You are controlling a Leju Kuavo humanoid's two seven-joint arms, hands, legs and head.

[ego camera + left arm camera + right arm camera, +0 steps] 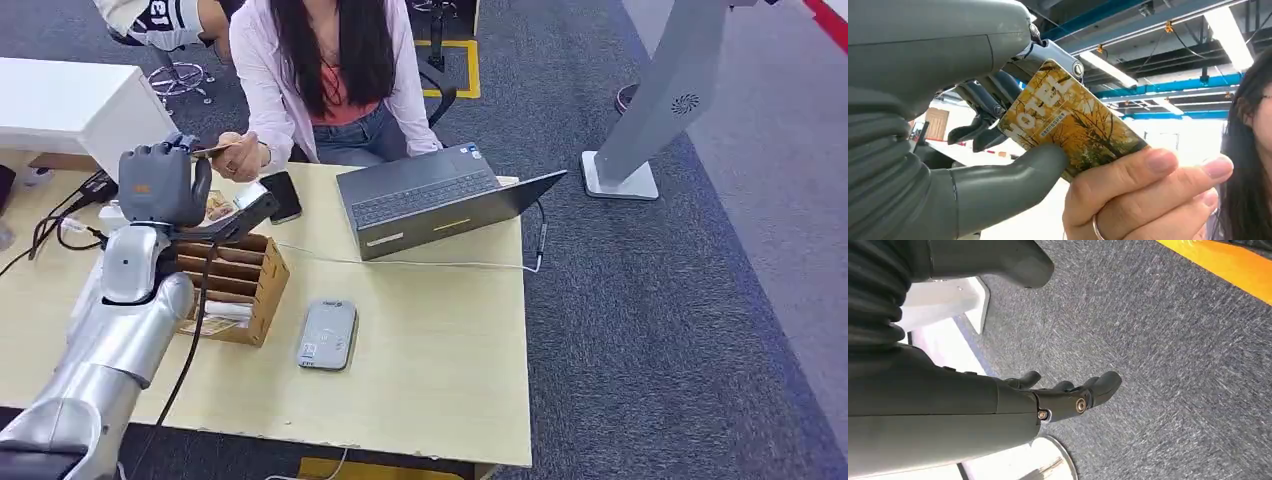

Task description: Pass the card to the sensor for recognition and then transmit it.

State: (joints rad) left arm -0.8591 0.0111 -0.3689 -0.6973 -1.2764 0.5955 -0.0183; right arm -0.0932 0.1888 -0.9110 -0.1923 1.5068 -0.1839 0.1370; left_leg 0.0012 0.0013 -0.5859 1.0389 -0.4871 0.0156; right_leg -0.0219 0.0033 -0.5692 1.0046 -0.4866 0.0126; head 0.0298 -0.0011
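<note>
One card (1073, 120) — pinched by left robot hand (948, 150) and person's hand (1143, 200); right robot hand (1048, 400) loose, empty.

1 card (1073, 120), 1 sensor (327, 335), 1 laptop (435, 200), 1 phone (283, 195), 1 wooden rack (240, 280) at 9 o'clock of sensor, poss. 2 ppl (330, 70).

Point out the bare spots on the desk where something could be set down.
Bare table: the wide patch right of the card reader and in front of the laptop. Crowded: the far left corner around the wooden organizer, phone and cables.
</note>
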